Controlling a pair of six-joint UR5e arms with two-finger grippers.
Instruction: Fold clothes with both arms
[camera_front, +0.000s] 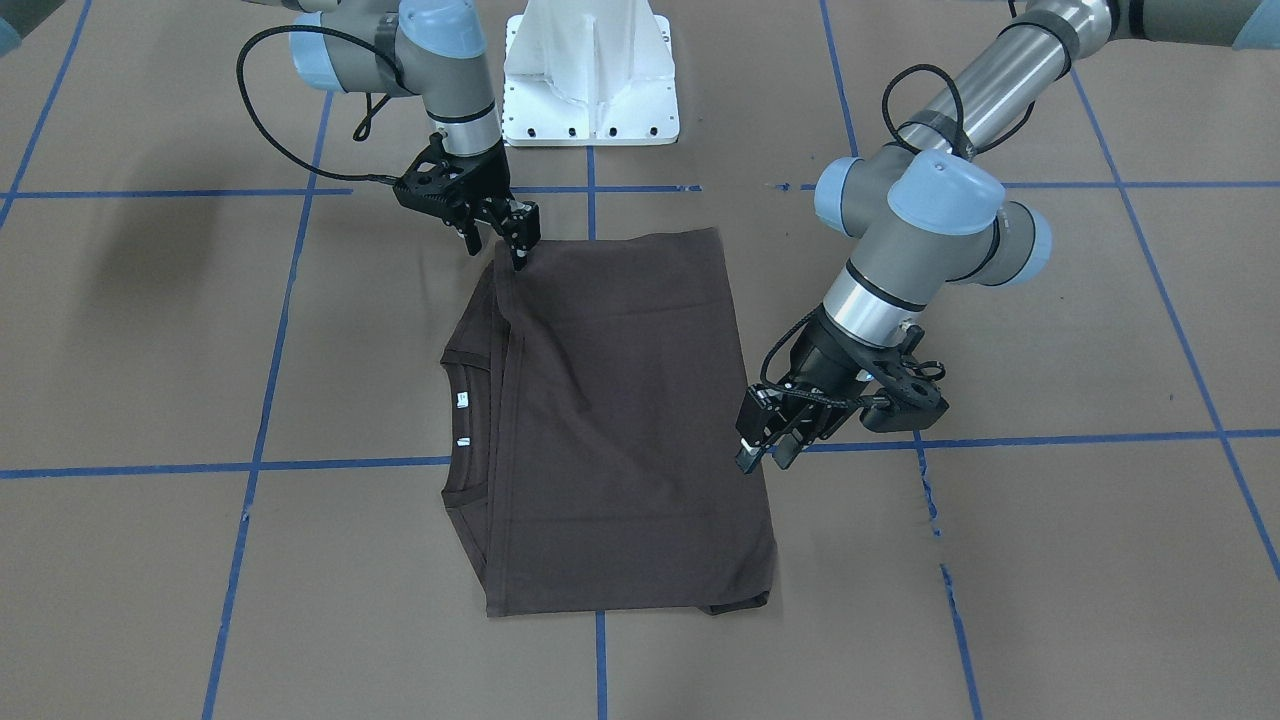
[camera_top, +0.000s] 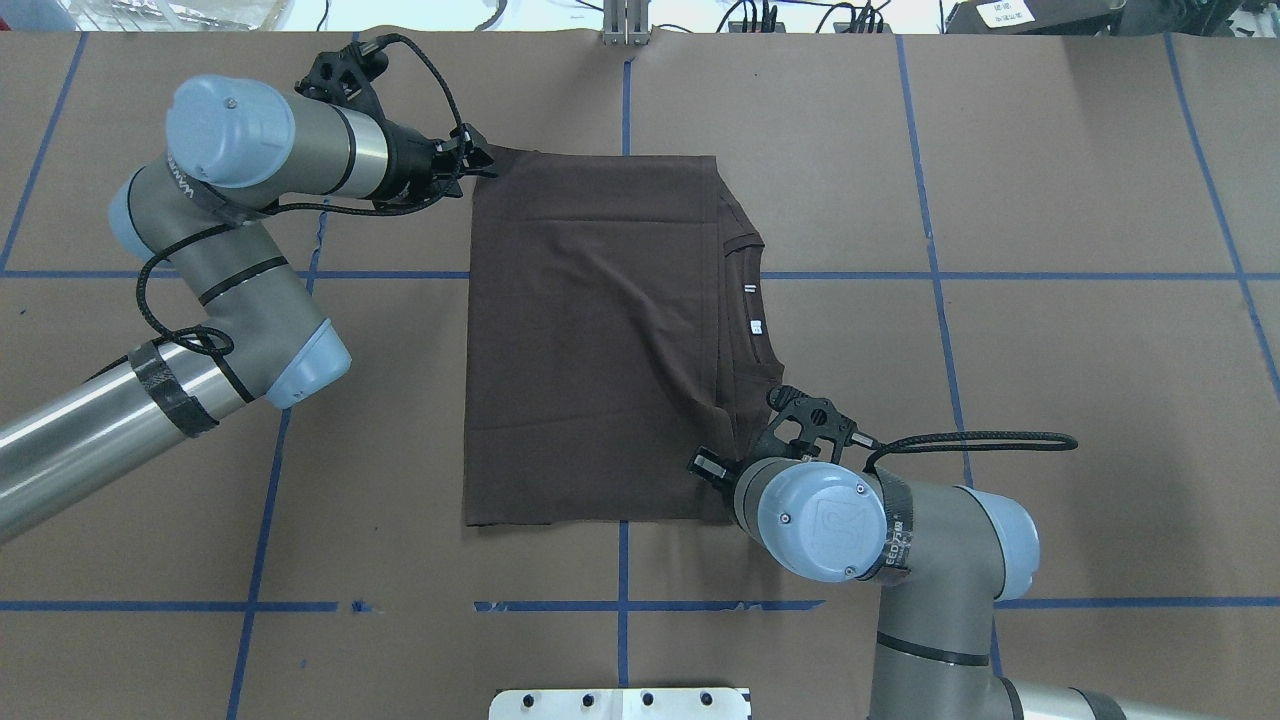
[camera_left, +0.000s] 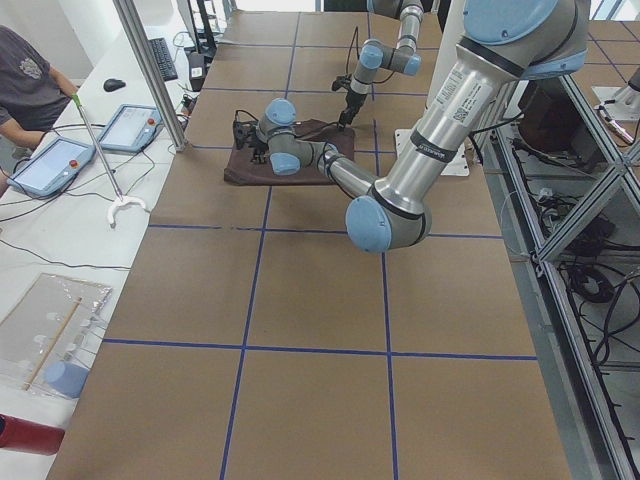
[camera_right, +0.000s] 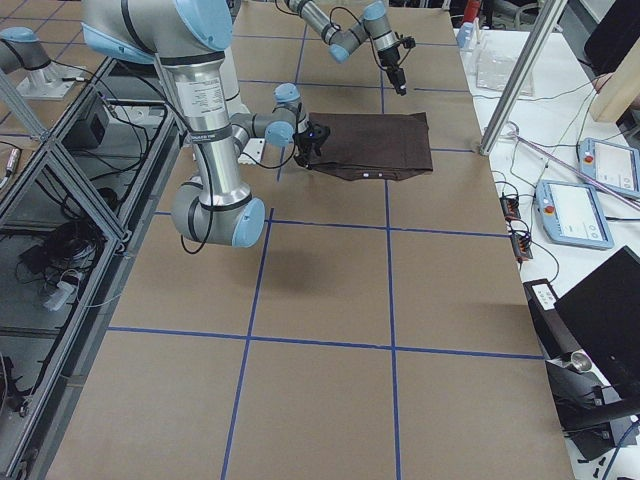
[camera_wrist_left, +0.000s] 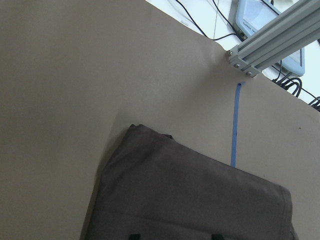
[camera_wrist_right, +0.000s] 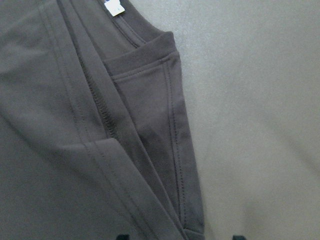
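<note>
Table (camera_front: 150, 560): brown paper top with a blue tape grid (camera_front: 350, 465), nothing fancy.
Shirt (camera_front: 620, 420): sits dead centre, already down to a neat rectangle. The hem layer is flipped up and stops just short of the collar (camera_front: 455, 430), so the tags (camera_front: 462, 400) show.
Right gripper (camera_front: 497, 252): over the near corner on the collar side, one fingertip (camera_front: 520, 262) about touching the cloth. Its wrist cam shows the fingers spread wide with fabric under one and bare table under the other, so it's not pinching anything.
Left gripper (camera_front: 765, 460): hanging above the fold-side edge, toward the far corner, clear of the cloth. Fingers apart too, holding nothing.
Why there: corners and edges are where one pinch catches every layer, so my guess is that's the reason for both spots.
Stage: I'd say one fold is in, another to go.
Catch: they're roughly diagonal, which won't fold square. One arm probably has to shift to a matching corner first.
Risk: the stacked layers at the collar corner could slip apart if the pinch is shallow.
</note>
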